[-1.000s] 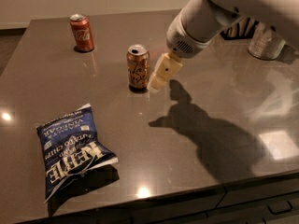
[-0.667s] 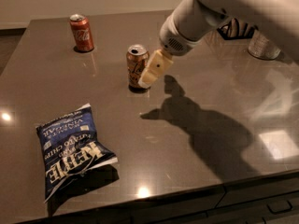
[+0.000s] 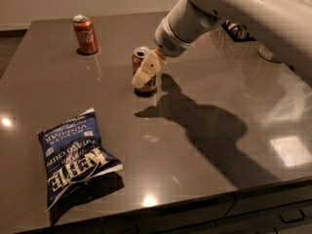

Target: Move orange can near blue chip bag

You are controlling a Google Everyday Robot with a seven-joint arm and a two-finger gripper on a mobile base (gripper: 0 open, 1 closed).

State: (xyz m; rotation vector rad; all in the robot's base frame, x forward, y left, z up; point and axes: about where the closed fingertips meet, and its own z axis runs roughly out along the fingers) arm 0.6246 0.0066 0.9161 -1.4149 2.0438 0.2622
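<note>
The orange can [image 3: 138,61] stands upright on the dark table [image 3: 209,184], near the middle toward the back. My gripper [image 3: 142,78] reaches down from the upper right on the white arm [image 3: 229,9]; its cream tip lies right over the can's front right side and hides part of it. The blue chip bag [image 3: 73,157] lies flat at the front left with white "KETTLE" lettering. It is well apart from the can, toward the front.
A red cola can [image 3: 85,34] stands at the back left. Some dark and silvery objects [image 3: 268,52] sit at the back right behind the arm. The table's front edge runs along the bottom, with drawer fronts [image 3: 273,208] below it.
The arm has swung left and down. The gripper, which was beside the orange can's right side, now overlaps the can. The can, the bag and the red can have not moved.
</note>
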